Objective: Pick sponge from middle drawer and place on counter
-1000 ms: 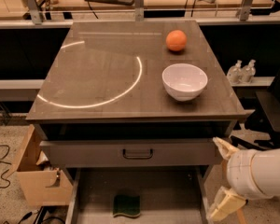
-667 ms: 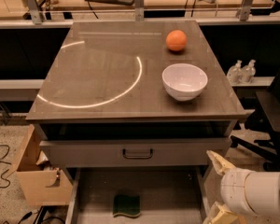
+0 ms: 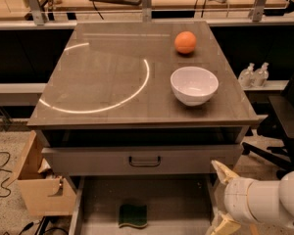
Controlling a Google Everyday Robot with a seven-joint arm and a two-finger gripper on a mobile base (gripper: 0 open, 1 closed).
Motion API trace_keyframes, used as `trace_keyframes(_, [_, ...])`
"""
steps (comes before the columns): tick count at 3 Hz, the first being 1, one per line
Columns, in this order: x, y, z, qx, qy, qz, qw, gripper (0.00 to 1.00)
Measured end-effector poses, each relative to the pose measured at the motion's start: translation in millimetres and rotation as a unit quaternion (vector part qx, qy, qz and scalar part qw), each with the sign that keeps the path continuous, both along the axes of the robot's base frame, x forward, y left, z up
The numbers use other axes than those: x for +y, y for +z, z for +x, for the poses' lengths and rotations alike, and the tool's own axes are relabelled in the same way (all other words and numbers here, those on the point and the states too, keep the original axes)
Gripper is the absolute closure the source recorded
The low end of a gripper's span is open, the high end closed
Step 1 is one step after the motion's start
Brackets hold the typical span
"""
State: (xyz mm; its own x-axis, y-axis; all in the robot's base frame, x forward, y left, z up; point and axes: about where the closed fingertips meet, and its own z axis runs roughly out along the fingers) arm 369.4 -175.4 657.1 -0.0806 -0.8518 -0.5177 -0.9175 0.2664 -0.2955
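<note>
Claw (image 3: 219, 198) at btm-right, fingers spread, arm cut off by frame; sponge (image 3: 133, 215) in middle drawer (image 3: 179, 203), drawer's front edge cropped out.

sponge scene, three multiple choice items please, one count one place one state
1. How many things sit on the counter? A one B two C three
2. Where is the sponge? A on the counter B in the open middle drawer C on the floor
3. The gripper, lower right beside the drawer, is: A open and empty B shut on the sponge C holding a cup
1 B: only a bowl and an orange ball. 2 B: it lies on the drawer floor. 3 A: spread wide, nothing held.
</note>
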Motion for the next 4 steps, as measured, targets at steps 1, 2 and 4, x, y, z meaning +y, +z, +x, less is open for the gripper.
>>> trace_keyframes(1, [10.4,-51.2,6.9,0.01,-0.005,0.021,0.9997,0.0])
trace_keyframes(2, [29.7,-102.3,22.7,0.021,0.007,0.044,0.9988,0.0])
trace_keyframes(4, [89.2,-178.2,43.7,0.058,0.059,0.093,0.9922,0.0])
